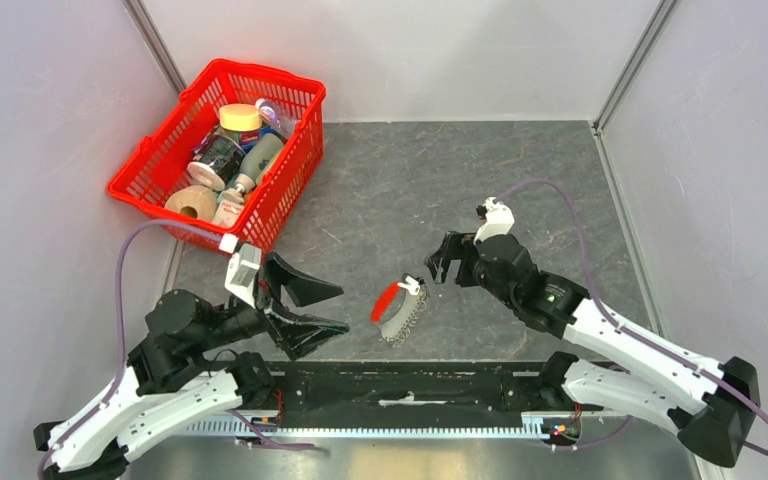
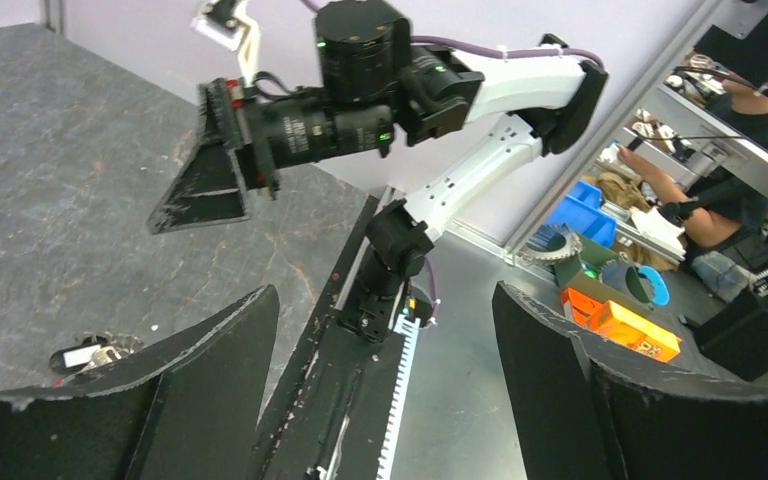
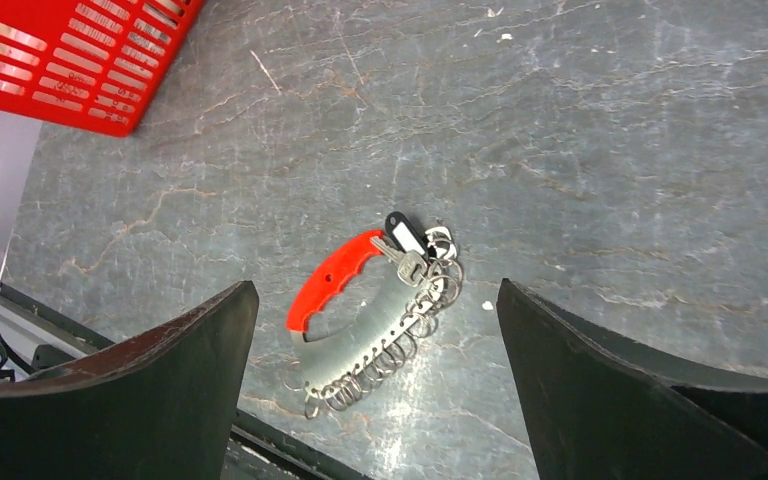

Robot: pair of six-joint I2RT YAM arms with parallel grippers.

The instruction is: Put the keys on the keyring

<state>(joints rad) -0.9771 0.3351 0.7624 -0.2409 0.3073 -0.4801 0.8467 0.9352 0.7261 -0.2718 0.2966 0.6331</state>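
Grey table | keyring w/ keys prob. attached | basket labels unreadable

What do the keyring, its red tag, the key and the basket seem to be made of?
Keyring: dull grey band with glinting silvery rings, likely metal.
Red tag: matte and ribbed, probably plastic or rubber.
Key: silver head and blade, likely metal.
Basket: bright red moulded lattice, apparently plastic.
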